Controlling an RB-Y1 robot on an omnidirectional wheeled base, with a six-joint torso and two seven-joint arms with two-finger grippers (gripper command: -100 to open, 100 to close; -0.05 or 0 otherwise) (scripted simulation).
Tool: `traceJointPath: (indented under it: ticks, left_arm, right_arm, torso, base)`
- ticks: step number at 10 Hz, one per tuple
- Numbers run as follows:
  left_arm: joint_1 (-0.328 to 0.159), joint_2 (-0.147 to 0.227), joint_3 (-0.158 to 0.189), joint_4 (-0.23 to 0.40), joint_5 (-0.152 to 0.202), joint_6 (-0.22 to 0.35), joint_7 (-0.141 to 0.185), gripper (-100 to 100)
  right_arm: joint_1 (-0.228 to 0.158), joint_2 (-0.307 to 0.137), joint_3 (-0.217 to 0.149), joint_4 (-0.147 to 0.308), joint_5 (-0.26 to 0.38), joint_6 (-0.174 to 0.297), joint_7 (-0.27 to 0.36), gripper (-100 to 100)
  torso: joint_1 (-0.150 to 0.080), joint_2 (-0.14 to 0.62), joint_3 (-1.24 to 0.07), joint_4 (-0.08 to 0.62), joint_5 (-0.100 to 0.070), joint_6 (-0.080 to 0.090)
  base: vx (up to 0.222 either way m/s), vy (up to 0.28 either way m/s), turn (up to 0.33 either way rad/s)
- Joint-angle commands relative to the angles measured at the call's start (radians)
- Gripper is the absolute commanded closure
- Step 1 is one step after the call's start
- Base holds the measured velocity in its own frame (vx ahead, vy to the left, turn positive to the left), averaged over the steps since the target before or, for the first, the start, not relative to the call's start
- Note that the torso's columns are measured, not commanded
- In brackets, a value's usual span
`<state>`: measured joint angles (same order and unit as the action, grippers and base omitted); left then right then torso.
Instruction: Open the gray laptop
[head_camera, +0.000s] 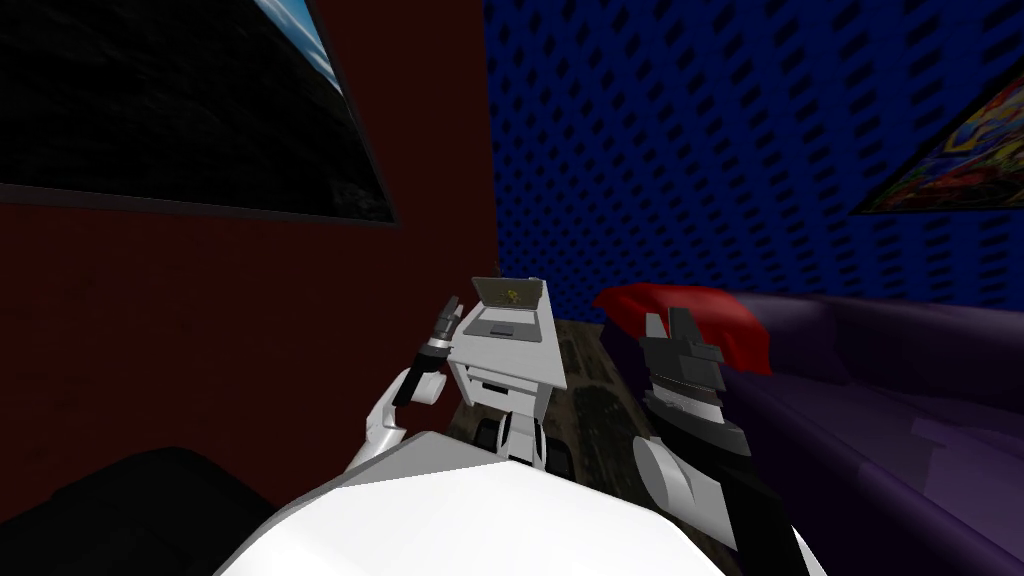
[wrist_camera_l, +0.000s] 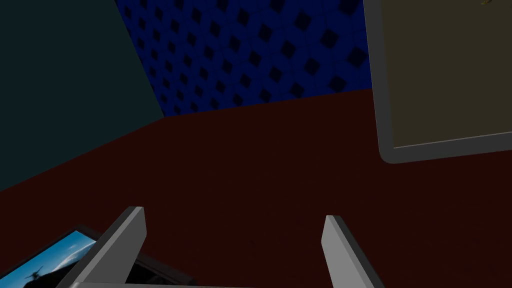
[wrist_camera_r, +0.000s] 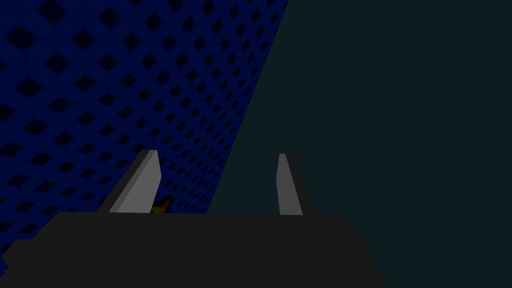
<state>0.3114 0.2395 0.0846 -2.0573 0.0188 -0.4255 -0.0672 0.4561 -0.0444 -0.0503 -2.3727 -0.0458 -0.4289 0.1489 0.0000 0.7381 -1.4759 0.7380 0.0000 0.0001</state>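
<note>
Left wrist view: laptop (wrist_camera_l: 440, 75) screen, cropped (lid seemingly raised).

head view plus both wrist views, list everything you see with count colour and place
laptop: 1, grey, lid up, on the small table
small table: 1, white, straight ahead between my arms
cushion: 1, red, at the sofa's end nearest the table
sofa: 1, purple, to my right
pictures: 2, a dark one on the red wall, a multicoloured one on the blue wall
floor: dark, mottled, around the table
left pincer: 1, light grey fingers, open, just left of the laptop
right pincer: 1, light grey fingers, open, raised in front of the cushion
</note>
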Motion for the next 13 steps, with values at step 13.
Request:
traceJointPath:
  ticks: [13]
  left_arm:
    - [-0.229, 0.179, 0.018, 0.359, 0.188, 0.145, -0.086, -100]
  right_arm:
    - [0.0, 0.0, 0.0, 0.0, 0.0, 0.0, 0.0, 0]
  torso:
    - [0.001, 0.0, 0.0, 0.0, 0.0, 0.0]
  base:
    - [-0.003, 0.027, -0.078]
